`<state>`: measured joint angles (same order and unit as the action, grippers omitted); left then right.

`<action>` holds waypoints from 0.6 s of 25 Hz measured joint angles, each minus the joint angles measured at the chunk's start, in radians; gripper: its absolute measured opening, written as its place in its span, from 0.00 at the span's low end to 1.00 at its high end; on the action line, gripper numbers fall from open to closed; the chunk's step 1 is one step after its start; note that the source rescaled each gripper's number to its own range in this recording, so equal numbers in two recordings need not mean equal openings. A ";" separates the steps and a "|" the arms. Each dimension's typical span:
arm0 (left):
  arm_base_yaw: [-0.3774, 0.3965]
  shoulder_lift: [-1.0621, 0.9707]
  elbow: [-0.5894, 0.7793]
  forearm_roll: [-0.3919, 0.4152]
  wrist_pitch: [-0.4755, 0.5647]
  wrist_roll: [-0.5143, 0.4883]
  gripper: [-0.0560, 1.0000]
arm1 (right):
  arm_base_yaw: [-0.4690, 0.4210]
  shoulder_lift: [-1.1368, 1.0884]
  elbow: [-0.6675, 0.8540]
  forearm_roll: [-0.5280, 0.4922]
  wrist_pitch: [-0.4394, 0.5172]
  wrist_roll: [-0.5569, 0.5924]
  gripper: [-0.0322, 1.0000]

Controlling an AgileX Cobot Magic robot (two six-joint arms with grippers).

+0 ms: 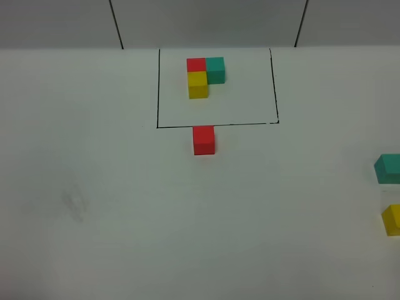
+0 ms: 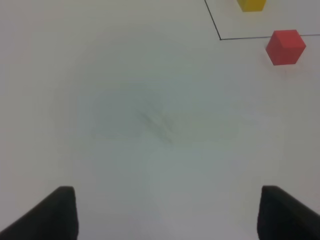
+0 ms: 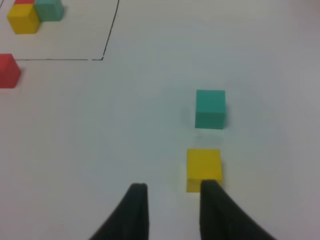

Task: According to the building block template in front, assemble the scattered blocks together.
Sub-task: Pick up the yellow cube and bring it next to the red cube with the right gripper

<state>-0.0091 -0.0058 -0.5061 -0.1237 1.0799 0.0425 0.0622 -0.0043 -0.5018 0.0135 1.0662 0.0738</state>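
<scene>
The building block template (image 1: 203, 74) is an L of red, teal and yellow cubes inside a thin black drawn rectangle at the far middle. A loose red cube (image 1: 204, 139) sits just outside the frame's near line. A loose teal cube (image 1: 389, 168) and a loose yellow cube (image 1: 392, 219) lie at the right edge. In the right wrist view, my right gripper (image 3: 173, 186) is narrowly open and empty. The yellow cube (image 3: 204, 167) is just ahead of one fingertip, and the teal cube (image 3: 210, 108) is beyond it. My left gripper (image 2: 167, 215) is wide open over bare table, with the red cube (image 2: 285, 46) far ahead.
The white table (image 1: 94, 187) has a faint grey smudge (image 1: 75, 205) at the left. The frame's corner line (image 2: 220, 38) and the template's yellow cube (image 2: 251, 4) show in the left wrist view. Neither arm shows in the exterior view.
</scene>
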 joint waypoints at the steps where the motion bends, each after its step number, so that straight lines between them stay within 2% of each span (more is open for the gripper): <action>1: 0.000 0.000 0.000 0.000 0.000 0.000 0.69 | 0.000 0.000 0.000 0.000 0.000 0.000 0.03; 7: 0.000 0.000 0.000 0.000 0.000 0.000 0.69 | 0.000 0.000 0.000 0.006 0.000 0.000 0.05; 9: 0.000 0.000 0.000 0.000 0.000 0.000 0.69 | 0.000 0.005 -0.004 0.029 0.007 0.000 0.12; 11: 0.000 0.000 0.000 0.000 0.000 0.000 0.69 | 0.000 0.034 -0.027 0.075 0.024 -0.008 0.28; 14: 0.000 0.000 0.000 0.000 0.000 0.000 0.69 | 0.000 0.132 -0.076 0.108 0.055 -0.055 0.69; 15: 0.000 0.000 0.000 0.000 0.000 0.000 0.69 | 0.000 0.180 -0.091 0.108 0.063 -0.074 0.80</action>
<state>-0.0091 -0.0058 -0.5061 -0.1237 1.0799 0.0425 0.0622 0.1753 -0.5932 0.1219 1.1287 0.0000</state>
